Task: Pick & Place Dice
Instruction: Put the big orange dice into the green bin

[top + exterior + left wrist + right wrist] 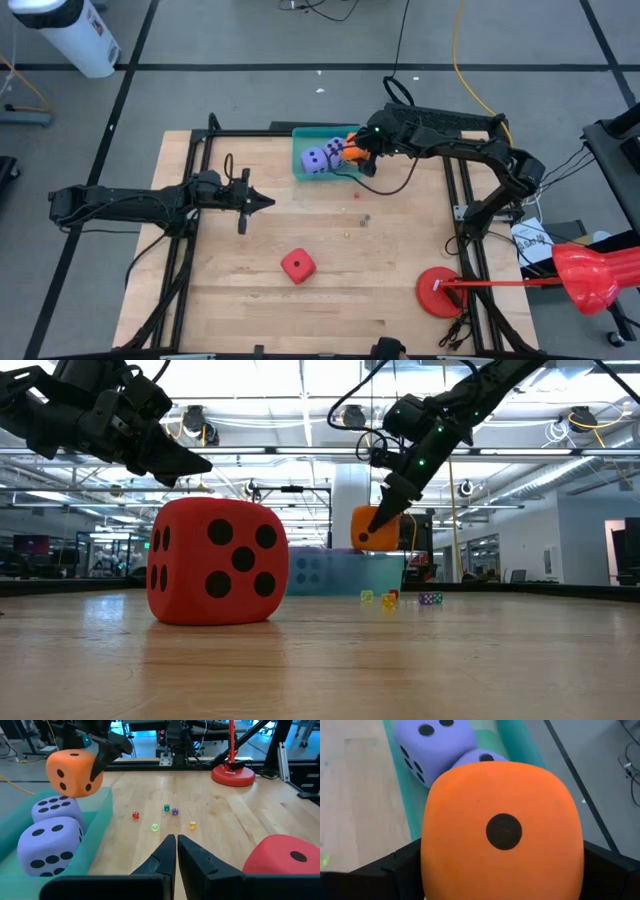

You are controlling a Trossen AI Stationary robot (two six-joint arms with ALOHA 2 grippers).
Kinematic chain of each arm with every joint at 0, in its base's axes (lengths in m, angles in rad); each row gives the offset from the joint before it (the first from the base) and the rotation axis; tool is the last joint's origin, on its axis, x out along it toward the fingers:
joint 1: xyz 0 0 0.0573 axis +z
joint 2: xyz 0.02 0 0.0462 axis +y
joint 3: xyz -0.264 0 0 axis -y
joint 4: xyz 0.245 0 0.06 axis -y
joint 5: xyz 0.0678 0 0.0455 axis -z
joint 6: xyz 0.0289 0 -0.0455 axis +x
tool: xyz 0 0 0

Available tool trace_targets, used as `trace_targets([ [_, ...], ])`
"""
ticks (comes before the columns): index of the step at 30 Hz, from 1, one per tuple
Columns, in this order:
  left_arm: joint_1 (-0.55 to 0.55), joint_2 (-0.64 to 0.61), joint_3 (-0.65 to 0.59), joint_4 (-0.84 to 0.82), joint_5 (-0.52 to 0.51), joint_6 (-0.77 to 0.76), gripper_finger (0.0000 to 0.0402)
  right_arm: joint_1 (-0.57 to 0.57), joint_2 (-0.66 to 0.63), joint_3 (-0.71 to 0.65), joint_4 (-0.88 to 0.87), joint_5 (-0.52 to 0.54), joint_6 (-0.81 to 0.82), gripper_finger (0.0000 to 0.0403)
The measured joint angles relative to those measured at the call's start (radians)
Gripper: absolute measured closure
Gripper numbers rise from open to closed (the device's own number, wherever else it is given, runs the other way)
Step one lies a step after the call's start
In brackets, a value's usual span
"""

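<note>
High view: right end effector [352, 152] grips the orange die [351, 153], held above the teal tray [300, 135] at the worktop's [400, 270] far edge. Two purple dice [318, 158] sit in the tray. Red die [297, 265] rests on the bare worktop, near centre, well apart from the tray. Left end effector [262, 202] hovers over the left-middle of the worktop, fingers [161, 855] pinched together, holding nothing. Tiny coloured dice [164, 817] lie scattered mid-worktop.

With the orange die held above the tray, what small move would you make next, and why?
Probably lower, then open the right gripper: its orange die hangs above the teal tray, where both purple dice already lie.
</note>
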Motion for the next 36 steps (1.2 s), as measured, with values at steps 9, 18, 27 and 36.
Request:
trace_targets([
  [9, 0.0, 0.0, 0.0, 0.0, 0.001, -0.003, 0.0376, -0.017, -0.038, 0.105, 0.045, 0.002, -0.003, 0.0033],
  [18, 0.0, 0.0, 0.0, 0.017, 0.001, -0.005, 0.0376, -0.043, 0.024, 0.145, 0.201, -0.083, -0.007, 0.0033],
  [27, 0.0, 0.0, 0.0, 0.031, 0.002, -0.031, 0.0376, -0.042, 0.201, 0.148, 0.553, -0.082, 0.01, 0.0033],
  [36, 0.0, 0.0, 0.0, 0.055, -0.016, -0.077, 0.0376, -0.043, 0.343, 0.148, 0.743, -0.079, 0.028, 0.0033],
])
